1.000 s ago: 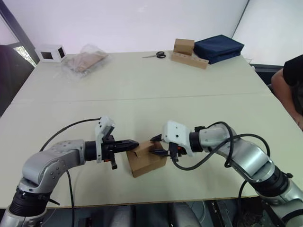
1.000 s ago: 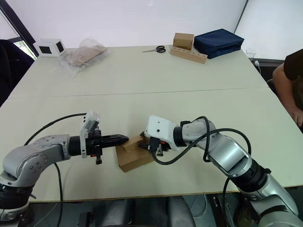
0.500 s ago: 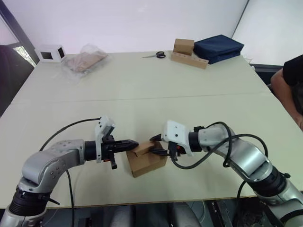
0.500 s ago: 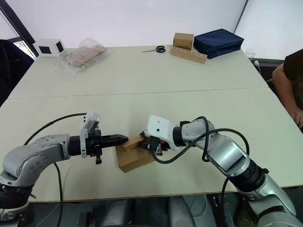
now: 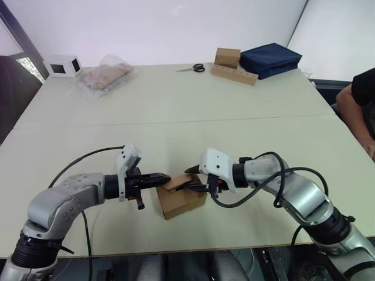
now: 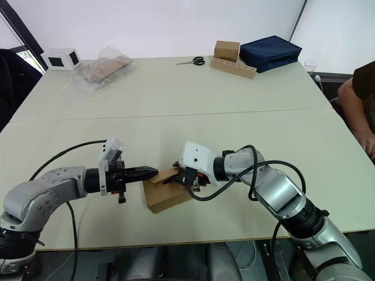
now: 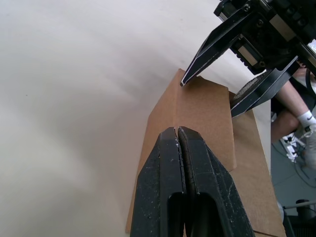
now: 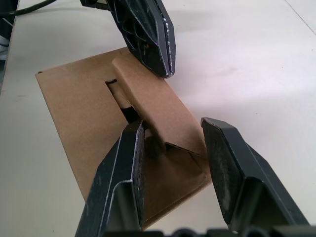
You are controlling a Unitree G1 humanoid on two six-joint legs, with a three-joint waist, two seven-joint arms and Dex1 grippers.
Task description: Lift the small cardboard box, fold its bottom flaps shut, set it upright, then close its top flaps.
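Left gripper (image 7: 177, 129) had its two black fingers pressed together, tips resting on the raised top flap (image 8: 153, 106) of the small cardboard box (image 5: 181, 201); right gripper (image 8: 173, 129) was partly open, one finger (image 8: 129, 163) down beside the flap's notch, the other clear of the box's edge. The box sat upright on the table (image 5: 176, 117), near its front edge, between the two grippers, with the top flaps not yet tucked flat. Likely risks: the closed left tips could slide off the slanted flap so that it springs back up; a sideways push could skid or tip the light box, since nothing pinched it; the right finger could catch in the notch and crease the tab. Count: one small box, two grippers. Far behind the box: one cube-like brown box (image 5: 227, 57) on a cardboard strip (image 5: 234, 74), one scissors (image 5: 191, 68), one navy bag (image 5: 270, 59), one plastic bag (image 5: 107, 72), one white box (image 5: 62, 65). A person's arm (image 5: 358, 105) showed well off to the box's right.
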